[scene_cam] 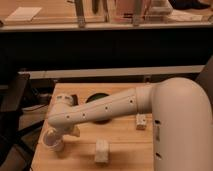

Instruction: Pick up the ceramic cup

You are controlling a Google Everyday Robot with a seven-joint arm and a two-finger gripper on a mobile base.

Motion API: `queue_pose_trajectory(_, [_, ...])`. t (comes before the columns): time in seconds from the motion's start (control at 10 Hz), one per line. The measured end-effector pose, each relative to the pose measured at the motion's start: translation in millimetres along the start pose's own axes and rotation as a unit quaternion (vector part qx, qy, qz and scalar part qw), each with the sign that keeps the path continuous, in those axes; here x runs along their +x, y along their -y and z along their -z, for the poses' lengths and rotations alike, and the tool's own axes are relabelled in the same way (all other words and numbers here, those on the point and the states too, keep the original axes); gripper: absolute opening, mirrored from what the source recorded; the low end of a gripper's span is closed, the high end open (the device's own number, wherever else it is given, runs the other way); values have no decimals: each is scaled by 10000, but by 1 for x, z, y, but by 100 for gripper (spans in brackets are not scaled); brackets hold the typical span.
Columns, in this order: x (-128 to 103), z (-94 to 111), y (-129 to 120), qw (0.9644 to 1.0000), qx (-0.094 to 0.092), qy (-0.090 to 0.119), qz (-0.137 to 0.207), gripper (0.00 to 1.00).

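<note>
The ceramic cup [50,138], small, white and round, stands on the wooden table [125,150] near its front left corner. My white arm reaches across from the right and bends down at the left end. There my gripper [64,133] hangs low, right beside the cup on its right side. It stands open, and the cup rests on the table rather than being lifted. The arm hides part of the gripper, and I cannot tell whether it touches the cup.
A wide dark green bowl [98,100] sits at mid-table, half hidden behind the arm. One small white block [101,150] lies near the front edge, another [141,121] to the right. A dark chair [12,107] stands left of the table. A dark counter runs behind.
</note>
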Motion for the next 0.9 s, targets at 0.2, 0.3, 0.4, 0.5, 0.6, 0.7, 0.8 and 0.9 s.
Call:
queue_pose_trajectory(0.2, [0, -1, 0, 10000, -4, 3, 38, 80])
queue_pose_trajectory(0.3, [1, -1, 0, 10000, -5, 2, 58, 80])
queue_pose_trajectory(0.4, [1, -2, 0, 10000, -7, 2, 84, 80])
queue_pose_trajectory(0.5, [1, -2, 1, 10000, -9, 4, 98, 80])
queue_pose_trajectory(0.6, [1, -3, 0, 9999, -13, 6, 114, 78])
queue_pose_trajectory(0.7, [1, -3, 0, 9999, -15, 3, 128, 75])
queue_pose_trajectory(0.8, [2, -3, 0, 9999, -19, 2, 154, 75])
queue_pose_trajectory(0.9, [2, -3, 0, 9998, -21, 1, 177, 75])
